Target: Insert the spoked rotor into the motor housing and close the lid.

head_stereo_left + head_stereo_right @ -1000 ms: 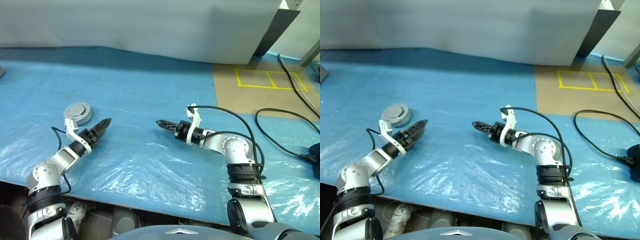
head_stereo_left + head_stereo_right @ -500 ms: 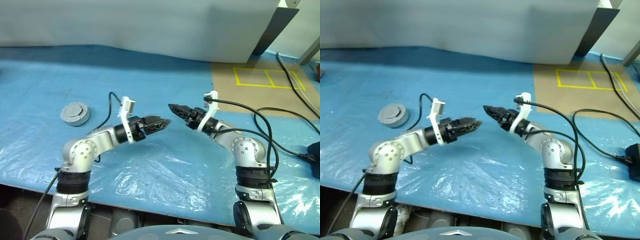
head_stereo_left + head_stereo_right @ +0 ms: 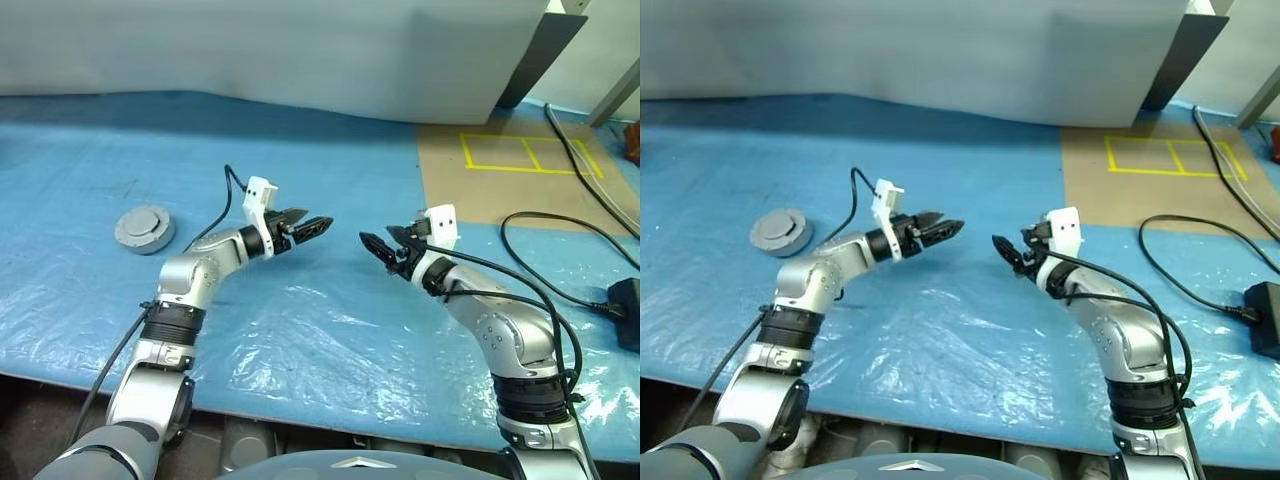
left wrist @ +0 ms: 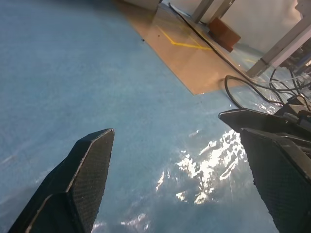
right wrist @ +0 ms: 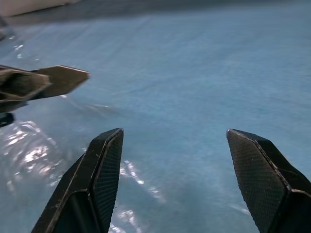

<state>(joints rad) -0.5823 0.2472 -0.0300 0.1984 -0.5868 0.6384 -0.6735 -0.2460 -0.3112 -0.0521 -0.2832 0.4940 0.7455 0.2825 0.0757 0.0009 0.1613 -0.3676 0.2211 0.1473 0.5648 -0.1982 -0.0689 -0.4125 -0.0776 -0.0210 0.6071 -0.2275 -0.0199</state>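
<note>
Blue sheet (image 3: 330, 330) – both arms have swung off the closed motor housing (image 3: 145, 228); left gripper (image 3: 312, 226) and right gripper (image 3: 377, 246) empty, left jaws wide, right partly open

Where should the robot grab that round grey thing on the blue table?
Probably by the rim of the motor housing, coming down from above with fingers on opposite sides. It lies flat with its lid closed, so only the round edge offers a hold. The open left gripper is nearer.
</note>
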